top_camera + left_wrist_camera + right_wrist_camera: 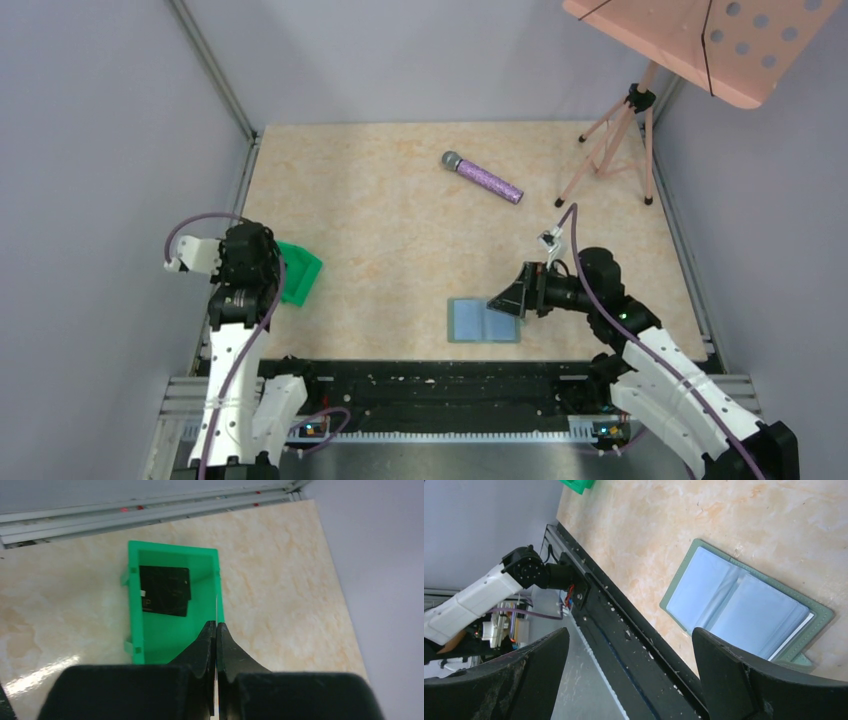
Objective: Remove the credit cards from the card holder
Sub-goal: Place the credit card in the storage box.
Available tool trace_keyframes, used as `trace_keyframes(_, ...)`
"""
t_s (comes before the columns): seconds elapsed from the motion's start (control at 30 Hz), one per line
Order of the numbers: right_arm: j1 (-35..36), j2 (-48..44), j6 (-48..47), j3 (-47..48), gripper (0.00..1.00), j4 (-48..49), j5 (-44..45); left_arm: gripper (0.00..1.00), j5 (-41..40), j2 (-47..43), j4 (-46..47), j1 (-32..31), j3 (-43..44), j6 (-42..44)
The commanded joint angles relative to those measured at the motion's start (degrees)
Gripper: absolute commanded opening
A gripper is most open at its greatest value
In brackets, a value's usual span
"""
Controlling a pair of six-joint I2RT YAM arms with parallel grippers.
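Now: I'm watching 2 arms on 2 separate jobs.
Left gripper: over the green tray, jaws pressed together on a pale sliver that reads to me as card 3 seen edge-on.
Cards 1 and 2: dark, lying flat inside the tray.
Holder: open flat near the front rail, both pale panels up. A white edge peeks out at 1 pocket, and I cannot tell if that's another card.
Right gripper: jaws spread wide, nothing between them, hovering just beside the holder.
Handling: I judge the cards light, stiff and slick, so I'd pinch a protruding short edge, never the face.
Holder feel: soft and light, likely to slide or fold when a card drags. I'd want it pinned.
Risk: card 3 could slip out sideways on so slim a grip.
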Motion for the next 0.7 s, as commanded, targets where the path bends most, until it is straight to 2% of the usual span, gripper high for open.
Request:
trace_keyframes(0.0,-0.26,0.28,-3.59,2.58,0.93,-1.68,-2.25,0.00,-7.72,1.45,-2.77,1.18,1.26,-2.63)
trace_keyframes(0.27,-0.30,-0.49,-5.16,3.44,0.93,-4.43,-2.36,0.00,-2.75,5.07,5.73,3.86,-2.34,2.64)
trace_keyframes(0.67,-0.26,0.95,-5.50,3.88,0.93,-4.18,-2.06,0.00,6.47,12.13,14.80,10.96,-6.04,4.83)
